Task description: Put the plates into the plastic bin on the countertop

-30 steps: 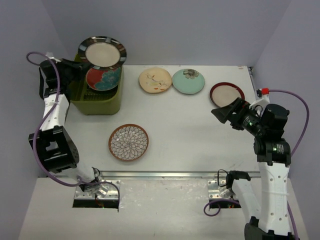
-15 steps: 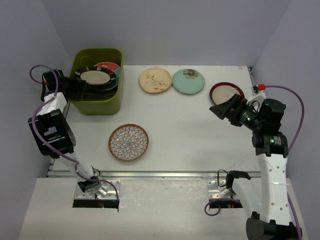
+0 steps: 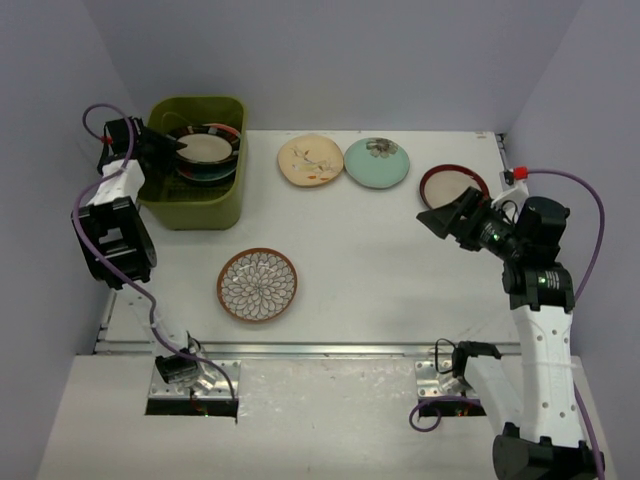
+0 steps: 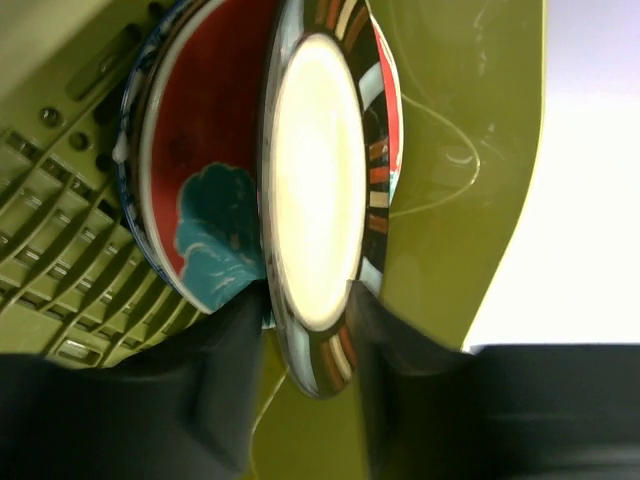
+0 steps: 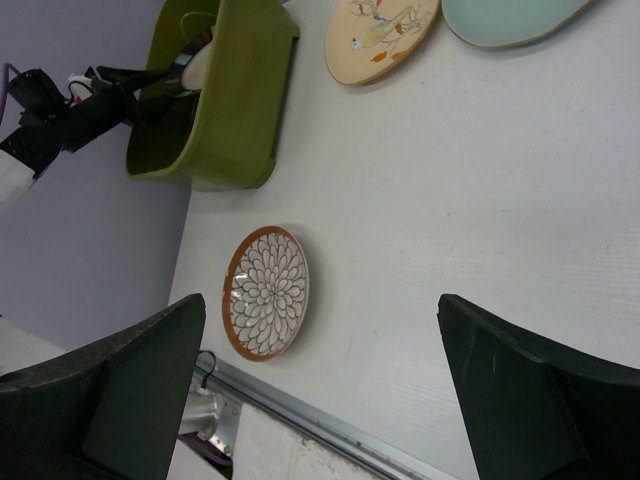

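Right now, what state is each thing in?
Olive-green plastic bin, holds at least three stacked plates.
Black-striped cream-centred plate, atop the red-and-teal plate inside.
Left gripper, open astride striped plate's rim.
Right gripper, open, empty.
Floral brown-rimmed plate, on white countertop.
Cream painted plate, on countertop.
Mint plate, on countertop.
Red-rimmed plate, on countertop.

No words, brands or numbers can be read — neither on the plastic bin [image 3: 192,210] nor the countertop [image 3: 380,250].

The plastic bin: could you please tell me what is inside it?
A striped-rim plate with a cream centre rests on a red-and-teal plate, the left gripper straddling its edge; at least one more plate lies beneath. Part of the slotted base shows; the rest, under the plates, is covered.
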Motion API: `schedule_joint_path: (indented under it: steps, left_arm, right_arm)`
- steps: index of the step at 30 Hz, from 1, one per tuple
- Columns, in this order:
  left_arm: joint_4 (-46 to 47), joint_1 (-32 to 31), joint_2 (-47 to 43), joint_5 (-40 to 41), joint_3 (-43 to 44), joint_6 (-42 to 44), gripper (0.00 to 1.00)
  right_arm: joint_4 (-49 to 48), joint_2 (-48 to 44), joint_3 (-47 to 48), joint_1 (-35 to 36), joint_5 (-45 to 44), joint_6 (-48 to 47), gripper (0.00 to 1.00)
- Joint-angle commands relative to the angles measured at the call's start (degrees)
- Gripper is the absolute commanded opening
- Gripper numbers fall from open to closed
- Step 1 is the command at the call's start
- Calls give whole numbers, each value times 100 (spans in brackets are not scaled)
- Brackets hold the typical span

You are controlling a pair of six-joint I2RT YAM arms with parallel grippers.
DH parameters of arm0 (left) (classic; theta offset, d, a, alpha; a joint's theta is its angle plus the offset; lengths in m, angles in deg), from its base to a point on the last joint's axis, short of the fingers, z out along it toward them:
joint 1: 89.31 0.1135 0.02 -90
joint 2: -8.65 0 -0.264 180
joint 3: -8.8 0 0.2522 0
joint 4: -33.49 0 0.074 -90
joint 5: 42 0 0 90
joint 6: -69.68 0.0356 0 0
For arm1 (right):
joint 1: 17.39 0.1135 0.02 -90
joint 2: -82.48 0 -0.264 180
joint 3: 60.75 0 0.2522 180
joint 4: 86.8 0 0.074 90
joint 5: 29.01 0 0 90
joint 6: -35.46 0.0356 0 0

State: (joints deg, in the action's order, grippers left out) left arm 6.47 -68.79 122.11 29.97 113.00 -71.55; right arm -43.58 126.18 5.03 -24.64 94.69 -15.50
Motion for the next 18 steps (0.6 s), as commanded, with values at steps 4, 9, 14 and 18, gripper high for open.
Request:
schedule_joint_path:
  steps: [4,9,14,18]
  left_arm:
    - [-896,-387,483,719,1150,783,53]
    - [-1819,-584,1002,1077,2031,1401,65]
    - [-2669,-782,1383,1261,2778,2032,70]
    - [-2969,-822,1253,1549,2794,2356,100]
  right_arm:
    - [-370,-37,-78,44,156,38,99]
    - [-416,-9,-87,41,211,70,99]
    - [-433,65,-87,48,351,94,99]
    - [-441,140,-95,48,447,112,99]
